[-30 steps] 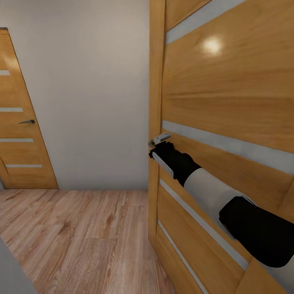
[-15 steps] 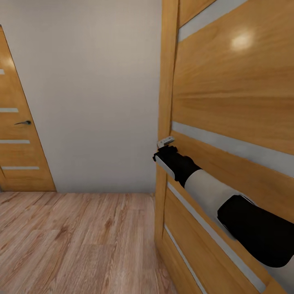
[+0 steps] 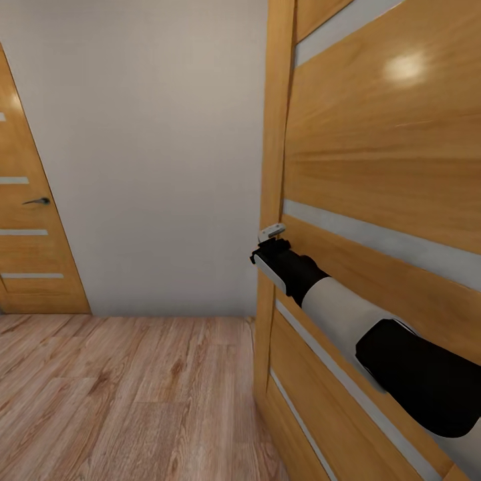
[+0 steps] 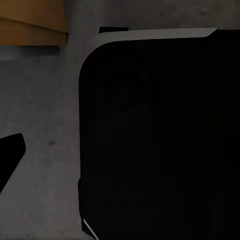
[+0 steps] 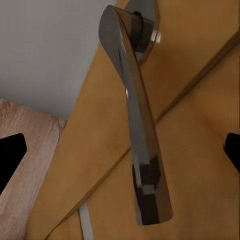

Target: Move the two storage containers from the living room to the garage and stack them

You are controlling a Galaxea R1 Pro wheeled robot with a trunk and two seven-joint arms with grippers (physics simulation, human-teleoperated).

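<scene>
The storage containers are out of view. I am facing a wooden door [image 3: 374, 167] with pale horizontal strips, standing close on my right. My right arm reaches to its edge, and the right gripper [image 3: 266, 246] is at the door's lever handle [image 3: 270, 232]. In the right wrist view the dark metal handle [image 5: 137, 130] runs between the open fingertips [image 5: 11, 155] of the right gripper [image 5: 120, 155], which do not touch it. The left gripper [image 4: 120, 160] points down beside my black body [image 4: 160, 135], one fingertip [image 4: 9, 157] showing over a grey surface.
A pale grey wall [image 3: 153, 153] stands ahead, with a second wooden door [image 3: 30, 234] and its handle [image 3: 37, 200] at the far left. Light wood plank flooring [image 3: 120, 394] spreads out below. An orange-brown edge [image 4: 30, 22] shows in the left wrist view.
The whole view has shifted, mostly in the first half second: the near door's edge sits further right and the far door further left. My right gripper stays at the handle.
</scene>
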